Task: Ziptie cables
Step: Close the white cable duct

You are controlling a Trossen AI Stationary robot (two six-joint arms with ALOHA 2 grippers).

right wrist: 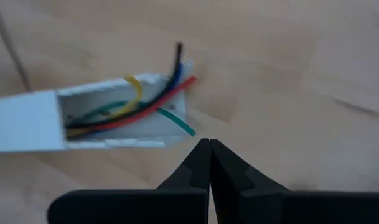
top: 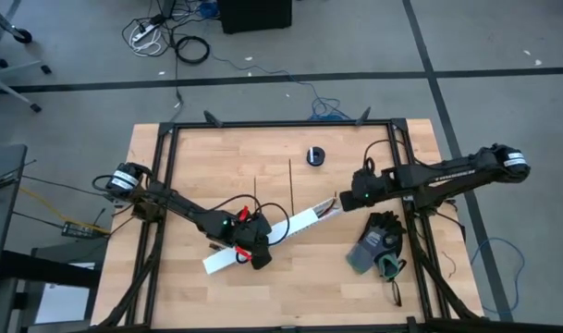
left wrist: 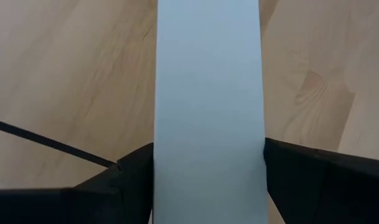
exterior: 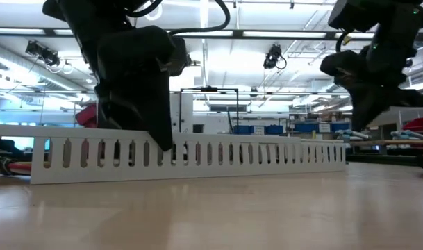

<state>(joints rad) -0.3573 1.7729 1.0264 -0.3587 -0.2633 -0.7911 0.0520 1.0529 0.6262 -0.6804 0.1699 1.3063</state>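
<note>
High view: the left claw (top: pixel 254 252) straddles the near end of the white slotted channel (top: pixel 304 220), steadying it on the tabletop (top: pixel 355 296); the right claw (top: pixel 348 200) sits shut at the far end. Two zipties (top: pixel 290 183) lie unused behind. Low view: the channel stands between both arms. Left wrist view: the fingers (left wrist: pixel 133 171) clamp the channel's lid on both sides. Right wrist view: the cables (right wrist: pixel 139 102) lie inside the channel, ends protruding, just ahead of the closed, empty claw, likely poised to draw them out.
</note>
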